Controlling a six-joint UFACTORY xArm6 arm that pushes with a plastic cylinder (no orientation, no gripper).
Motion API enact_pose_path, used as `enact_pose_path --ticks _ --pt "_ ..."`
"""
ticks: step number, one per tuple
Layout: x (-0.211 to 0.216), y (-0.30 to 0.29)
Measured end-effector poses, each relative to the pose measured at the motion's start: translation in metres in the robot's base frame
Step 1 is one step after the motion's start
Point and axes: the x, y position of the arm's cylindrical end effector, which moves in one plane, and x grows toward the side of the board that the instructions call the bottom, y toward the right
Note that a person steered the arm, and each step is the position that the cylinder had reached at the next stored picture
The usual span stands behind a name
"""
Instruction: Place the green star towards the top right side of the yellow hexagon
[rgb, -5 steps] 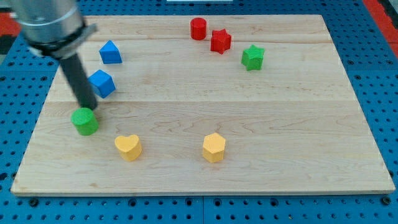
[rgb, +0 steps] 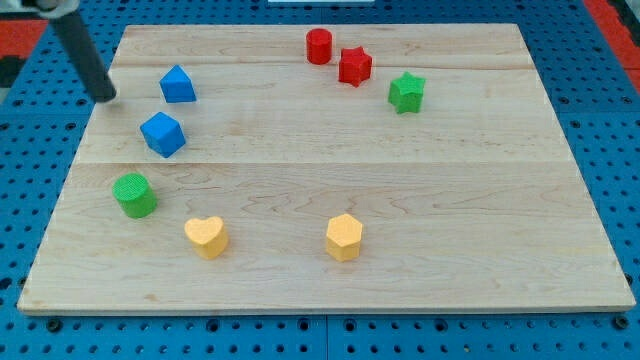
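Half a second on, my tip (rgb: 105, 97) (formerly touching green cylinder (rgb: 135, 194)) sits far upper-left.

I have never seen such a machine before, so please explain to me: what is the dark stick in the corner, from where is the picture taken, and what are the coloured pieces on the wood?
The dark stick is the end of a robot arm. It has no pincer, so it holds nothing; it only pushes blocks with my tip, which is at the board's upper left edge, left of the blue blocks and touching none.

There is one camera, looking down at a slant on the wooden board; where it is mounted is not on record.

On the board lie small blocks: two blue blocks at the view's left, a green cylinder below them, a yellow heart, a yellow hexagon, and at the top a red cylinder, a red star and a green star.
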Motion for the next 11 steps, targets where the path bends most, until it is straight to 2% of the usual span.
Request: enact_pose_path --ticks 1,3,4,6,7,8,9,10,11 --pt "-0.04 0.055" --pt "-0.088 0.189" --pt "-0.114 0.201" --pt "-0.093 0.319" --pt "-0.074 0.348" --pt "-0.04 0.325" --pt "-0.002 0.329" --pt "-0.03 0.335" --pt "0.002 0.381"
